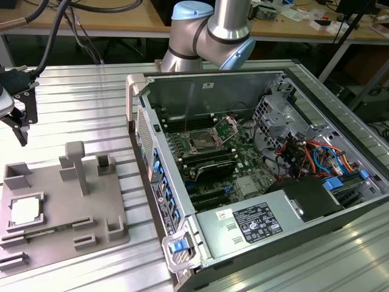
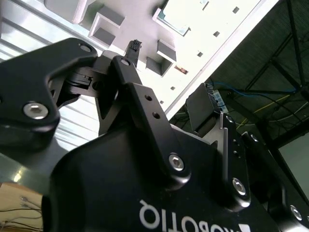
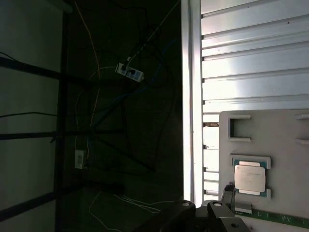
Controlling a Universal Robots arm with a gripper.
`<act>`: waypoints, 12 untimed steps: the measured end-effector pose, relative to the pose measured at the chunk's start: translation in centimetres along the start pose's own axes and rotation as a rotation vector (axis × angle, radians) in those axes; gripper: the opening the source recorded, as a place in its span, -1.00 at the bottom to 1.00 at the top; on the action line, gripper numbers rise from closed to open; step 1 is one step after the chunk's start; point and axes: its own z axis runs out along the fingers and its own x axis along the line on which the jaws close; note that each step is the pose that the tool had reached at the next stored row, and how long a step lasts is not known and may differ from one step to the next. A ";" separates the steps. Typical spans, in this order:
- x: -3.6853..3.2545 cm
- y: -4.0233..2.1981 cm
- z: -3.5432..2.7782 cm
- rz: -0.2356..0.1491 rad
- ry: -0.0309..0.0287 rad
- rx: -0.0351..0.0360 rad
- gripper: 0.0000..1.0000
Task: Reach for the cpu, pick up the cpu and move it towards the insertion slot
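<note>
The cpu (image 1: 25, 210) lies flat in a square recess of the grey tray (image 1: 67, 210) at the exterior view's left, its silvery top up. In the first wrist view the cpu (image 3: 249, 177) sits on the same tray (image 3: 270, 130), close to a dark fingertip (image 3: 228, 192). My gripper (image 1: 27, 128) hangs above the table behind the tray, higher than the cpu and apart from it. It is open and holds nothing. The insertion slot (image 1: 201, 143) is the metal-framed socket on the motherboard inside the open computer case, well to the exterior view's right of the cpu.
A thin green memory stick (image 1: 44, 232) lies on the tray in front of the cpu. Grey posts (image 1: 76, 165) stand up from the tray. The case wall (image 1: 152, 164) rises between the tray and the socket. Cables and drive cages (image 1: 304, 152) crowd the case's right side.
</note>
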 end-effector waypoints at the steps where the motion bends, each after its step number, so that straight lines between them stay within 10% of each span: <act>1: 0.00 0.00 0.00 0.000 0.0000 0.0000 0.33; 12: 0.01 -0.10 0.64 0.000 0.0007 0.0035 0.33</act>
